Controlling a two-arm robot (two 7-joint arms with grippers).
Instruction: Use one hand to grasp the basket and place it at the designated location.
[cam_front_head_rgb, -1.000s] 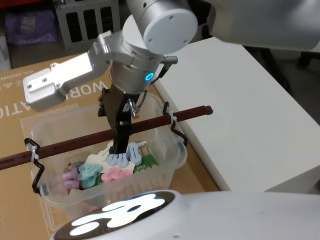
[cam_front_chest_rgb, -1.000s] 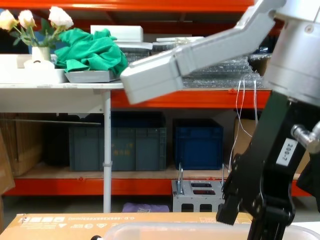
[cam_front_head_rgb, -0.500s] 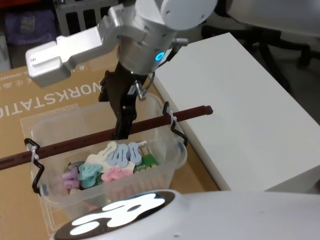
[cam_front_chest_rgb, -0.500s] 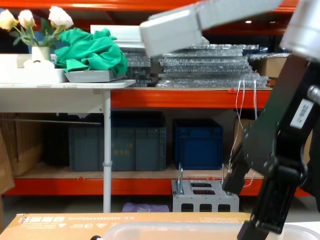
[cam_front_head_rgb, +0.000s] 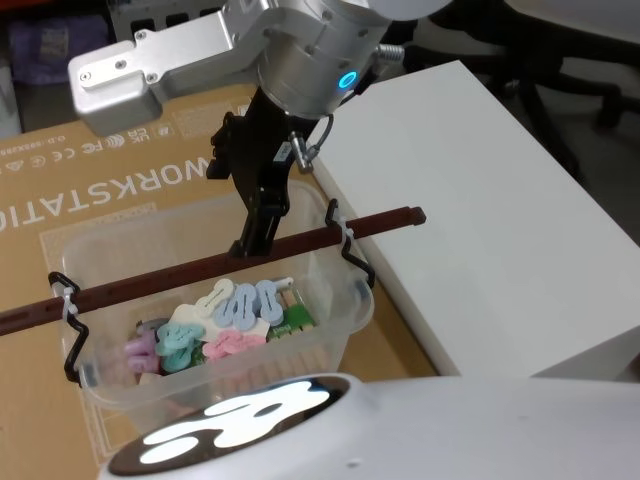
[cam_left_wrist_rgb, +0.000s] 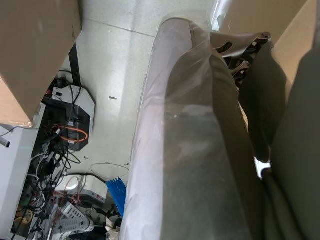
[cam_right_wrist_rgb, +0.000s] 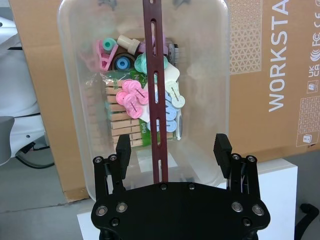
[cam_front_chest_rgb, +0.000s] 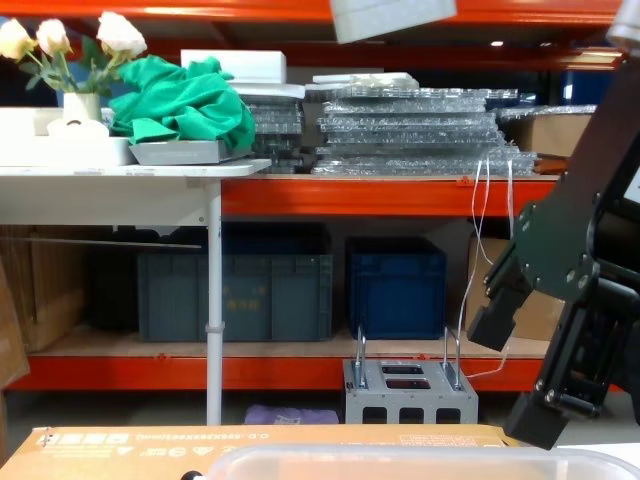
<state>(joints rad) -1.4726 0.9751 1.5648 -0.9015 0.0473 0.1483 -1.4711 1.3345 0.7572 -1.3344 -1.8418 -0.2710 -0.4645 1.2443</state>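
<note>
Head view: the risk is that the right gripper (cam_front_head_rgb: 252, 238) grabs the bar (cam_front_head_rgb: 150, 282) off-middle, toward its 2 o'clock end, so the basket (cam_front_head_rgb: 345, 330) tips and spills. The basket sits on cardboard (cam_front_head_rgb: 100, 210), with the table (cam_front_head_rgb: 500, 220) at its 3 o'clock.
Left wrist view: floor (cam_left_wrist_rgb: 115, 65), cables (cam_left_wrist_rgb: 65, 145).
Right wrist view: the fingers are spread wide and straddle the bar, holding nothing. The bar lies nearer one finger and could get clipped.
Chest view: the gripper hangs at 3 o'clock, above the basket rim at 6.

Looking like a warehouse storeroom: orange racking (cam_front_chest_rgb: 380, 197) is holding blue crates (cam_front_chest_rgb: 397, 285) and plastic-wrapped stacks (cam_front_chest_rgb: 420, 130); a printed cardboard carton (cam_front_head_rgb: 100, 205) is lying flat as the worktop.
</note>
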